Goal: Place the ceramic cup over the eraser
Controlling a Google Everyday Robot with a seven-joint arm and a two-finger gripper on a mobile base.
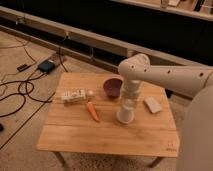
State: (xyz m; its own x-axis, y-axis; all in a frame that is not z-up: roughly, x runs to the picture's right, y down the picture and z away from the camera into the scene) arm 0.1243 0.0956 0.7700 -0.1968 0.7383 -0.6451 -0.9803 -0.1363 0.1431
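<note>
The white ceramic cup [125, 115] stands on the wooden table [100, 135], wider end down, right of the orange carrot [92, 111] and in front of the dark maroon bowl [113, 87]. My gripper [129, 100] points straight down from the white arm and sits right on the cup's top. The black eraser is hidden from view.
A pale flat block [152, 104] lies right of the cup. A white packet [75, 95] lies at the table's left. Cables [20, 92] and a small dark device [46, 66] lie on the floor at left. A dark shelf runs behind the table.
</note>
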